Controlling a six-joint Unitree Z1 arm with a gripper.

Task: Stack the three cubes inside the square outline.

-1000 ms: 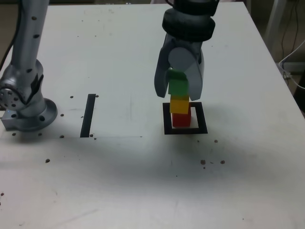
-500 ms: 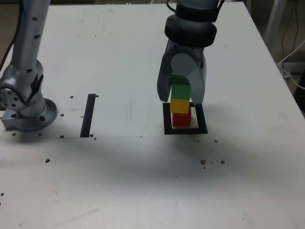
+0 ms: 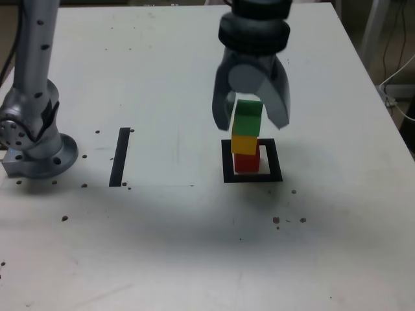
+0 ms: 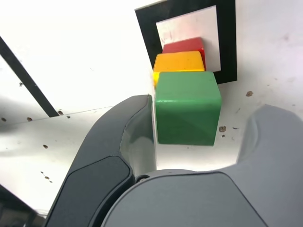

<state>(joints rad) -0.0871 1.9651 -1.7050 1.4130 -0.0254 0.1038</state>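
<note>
The three cubes stand as one tower inside the square outline (image 3: 253,177): red cube (image 3: 246,162) at the bottom, yellow cube (image 3: 244,144) in the middle, green cube (image 3: 248,116) on top. My gripper (image 3: 251,124) hangs over the tower, open, with a finger on each side of the green cube. In the wrist view the green cube (image 4: 188,113) lies between the fingers. One finger (image 4: 135,123) is right against it or nearly so, and the other stands clearly apart. Beneath it the yellow cube (image 4: 179,61), red cube (image 4: 183,45) and square outline (image 4: 227,42) show.
A straight black strip (image 3: 120,156) lies on the white table toward the exterior view's left. The arm's base (image 3: 32,146) stands at the left edge. Small dark specks dot the table. The table's right edge and some cables (image 3: 395,84) are beyond it.
The jaws have spread apart and let go of the green cube, which stays on the yellow one. The gripper has risen slightly.
</note>
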